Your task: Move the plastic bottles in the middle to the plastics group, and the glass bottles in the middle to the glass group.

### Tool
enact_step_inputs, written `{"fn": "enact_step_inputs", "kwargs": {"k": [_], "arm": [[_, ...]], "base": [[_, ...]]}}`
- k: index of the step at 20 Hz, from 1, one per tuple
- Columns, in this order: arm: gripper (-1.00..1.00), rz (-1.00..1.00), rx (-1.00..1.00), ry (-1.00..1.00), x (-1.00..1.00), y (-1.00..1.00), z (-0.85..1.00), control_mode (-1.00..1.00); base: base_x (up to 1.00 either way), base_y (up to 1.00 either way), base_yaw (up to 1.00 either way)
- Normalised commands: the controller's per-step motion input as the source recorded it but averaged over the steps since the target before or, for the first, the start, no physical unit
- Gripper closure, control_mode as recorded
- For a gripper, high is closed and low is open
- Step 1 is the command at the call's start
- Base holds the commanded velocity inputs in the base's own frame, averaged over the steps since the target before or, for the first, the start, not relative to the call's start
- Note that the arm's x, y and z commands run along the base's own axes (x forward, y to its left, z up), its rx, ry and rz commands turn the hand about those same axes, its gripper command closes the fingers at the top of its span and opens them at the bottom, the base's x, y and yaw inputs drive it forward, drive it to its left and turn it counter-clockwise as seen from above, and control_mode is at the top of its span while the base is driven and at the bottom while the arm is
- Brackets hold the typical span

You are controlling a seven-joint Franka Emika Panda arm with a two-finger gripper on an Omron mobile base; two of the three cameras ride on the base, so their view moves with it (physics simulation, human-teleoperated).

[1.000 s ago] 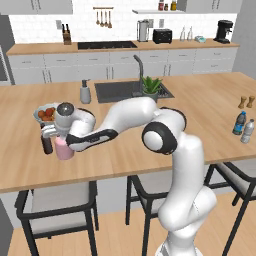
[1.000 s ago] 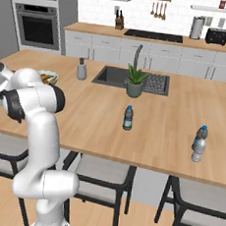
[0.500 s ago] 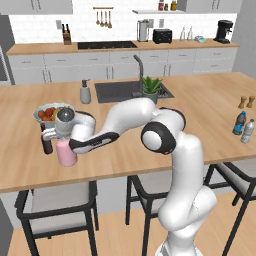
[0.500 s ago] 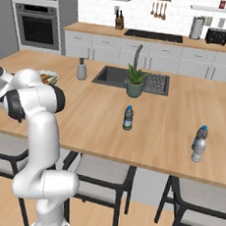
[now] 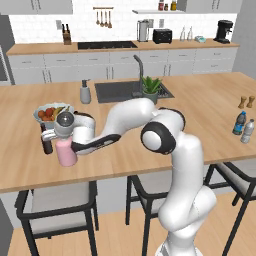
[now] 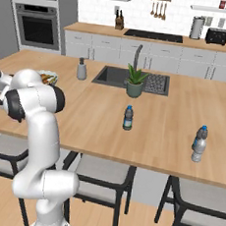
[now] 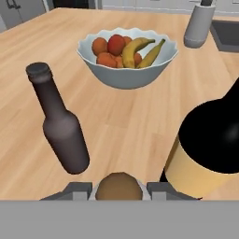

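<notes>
No readable writing anywhere: plain yellow label on the tall black wine bottle [image 7: 205,154], blue label on the small blue-tinted plastic water bottle with blue cap [image 6: 128,118], too small to read.

Squat pale-pink glass bottle with brown stopper [image 5: 66,151] standing on the wooden island bench [image 5: 200,115], close to the bench's near edge, just right of the slim dark-brown bottle [image 5: 47,142] and in front of the white scalloped fruit bowl [image 5: 51,113]. Tool [image 5: 64,131] directly above the pink bottle, clamped on its neck under the stopper; brown stopper top [image 7: 118,187] seen between the fingertips in the hand view. There, dark-brown bottle [image 7: 59,124] to one side of the pink bottle, wine bottle to the other, bowl of oranges and bananas [image 7: 127,55] beyond, bare wood between them.

White arm stretched low and far across the bench from the base toward the pink bottle, elbow bent above the near edge, hand pointing down.

Well away from the pink bottle, toward the bench's middle, the blue-tinted bottle alone with open wood all round, near the potted plant [image 6: 135,81]. At the far end, a clear plastic water bottle with pale cap [image 5: 247,131] just beside a blue-tinted bottle with blue cap [image 5: 239,123], near the brown shakers [image 5: 246,101]. Grey soap dispenser [image 5: 85,92] by the sink, behind the bowl.
</notes>
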Motion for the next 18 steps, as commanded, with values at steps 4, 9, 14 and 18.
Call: {"fn": "enact_step_inputs", "kwargs": {"k": [4, 9, 14, 18], "arm": [[1.00, 0.00, 0.00, -0.06, -0.03, 0.00, 0.01, -1.00], [1.00, 0.00, 0.00, -0.05, 0.00, 0.00, 0.06, -1.00], [1.00, 0.00, 0.01, -0.11, 0.00, 0.00, -0.12, -1.00], [1.00, 0.00, 0.04, -0.30, 0.00, 0.00, -0.66, -1.00]], "base": [[0.00, 0.00, 0.00], [0.00, 0.00, 0.00], [0.00, 0.00, 0.00], [0.00, 0.00, 0.00]]}}
